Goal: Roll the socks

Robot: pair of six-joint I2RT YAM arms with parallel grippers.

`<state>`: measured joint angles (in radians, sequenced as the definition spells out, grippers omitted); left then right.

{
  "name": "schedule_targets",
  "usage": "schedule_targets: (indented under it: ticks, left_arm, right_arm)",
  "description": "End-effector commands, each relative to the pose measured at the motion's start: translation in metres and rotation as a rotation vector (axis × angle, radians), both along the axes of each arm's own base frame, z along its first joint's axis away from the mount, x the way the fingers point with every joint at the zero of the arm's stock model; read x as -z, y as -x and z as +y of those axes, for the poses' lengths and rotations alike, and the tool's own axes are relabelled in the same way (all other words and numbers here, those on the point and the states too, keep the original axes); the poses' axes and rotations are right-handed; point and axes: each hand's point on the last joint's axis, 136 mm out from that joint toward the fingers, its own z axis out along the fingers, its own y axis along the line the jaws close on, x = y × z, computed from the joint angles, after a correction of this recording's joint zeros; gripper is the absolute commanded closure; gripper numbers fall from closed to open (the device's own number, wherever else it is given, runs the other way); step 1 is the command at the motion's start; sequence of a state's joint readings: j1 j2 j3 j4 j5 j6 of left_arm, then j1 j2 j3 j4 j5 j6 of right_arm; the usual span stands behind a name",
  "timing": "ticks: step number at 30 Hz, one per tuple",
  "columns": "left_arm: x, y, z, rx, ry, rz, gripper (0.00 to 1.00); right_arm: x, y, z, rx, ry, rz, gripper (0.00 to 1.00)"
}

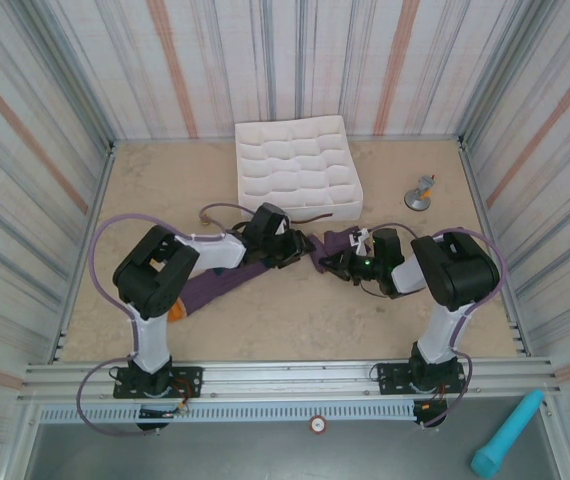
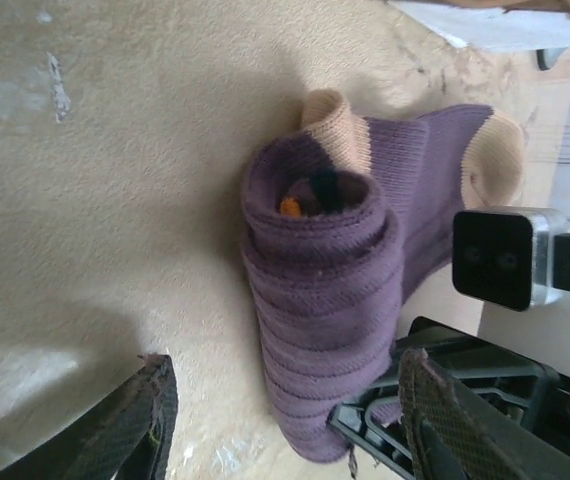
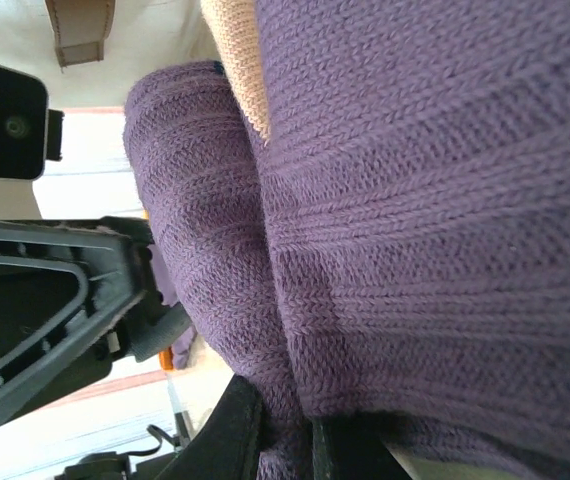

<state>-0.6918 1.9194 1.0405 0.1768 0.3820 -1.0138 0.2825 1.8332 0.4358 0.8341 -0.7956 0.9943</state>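
Purple knit of the socks (image 3: 415,200) sits right up against the right wrist's lens, every rib showing, with a strip of tan at the top. At the bottom of that view the right gripper (image 3: 310,435) has its two dark fingers closed together, a fold of the purple cloth pinched between them.

From the left wrist, the socks (image 2: 320,300) are a fat roll lying on the table (image 2: 115,200). The roll's open end faces up the frame (a fleck of orange shows inside the coil) and tan toes poke out behind it. The left gripper (image 2: 285,370) has its fingers apart, one on either side of the roll's near end. The finger at the frame's left (image 2: 135,420) stands clear of the knit with bare table between. The other finger (image 2: 445,420) is just beside the roll, where the right gripper's black body lies against it.

From above, the left gripper (image 1: 300,247) and right gripper (image 1: 333,262) meet nose to nose mid-table, just in front of the white gridded box (image 1: 295,165). A purple length of the socks (image 1: 215,285) runs under the left arm toward the near left.
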Motion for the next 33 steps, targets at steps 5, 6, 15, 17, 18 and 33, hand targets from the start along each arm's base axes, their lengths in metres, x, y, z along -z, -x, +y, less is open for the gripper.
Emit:
schedule_targets:
  ticks: [5, 6, 15, 17, 18, 33]
  left_arm:
    - [0.009, -0.008, -0.011, 0.013, -0.012, -0.004, 0.46]
    - [0.011, -0.008, -0.011, 0.006, -0.016, -0.002, 0.47]
    - [0.016, -0.011, -0.015, 0.005, -0.035, -0.003, 0.7]
    - [0.019, -0.009, -0.015, 0.006, -0.046, 0.004, 0.82]
    - [0.019, -0.008, -0.014, 0.008, -0.05, 0.01, 0.87]
    - [0.014, 0.029, 0.037, -0.026, -0.164, 0.098, 1.0]
  right_arm:
    - [0.09, 0.066, -0.039, 0.107, 0.208, 0.458, 1.0]
    - [0.09, 0.066, -0.039, 0.108, 0.206, 0.459, 1.0]
    - [0.086, 0.064, -0.04, 0.104, 0.193, 0.447, 1.0]
    - [0.084, 0.064, -0.039, 0.096, 0.19, 0.434, 0.99]
    - [0.081, 0.064, -0.038, 0.091, 0.187, 0.423, 0.96]
    - [-0.029, 0.058, -0.04, -0.045, 0.636, -0.155, 0.38]
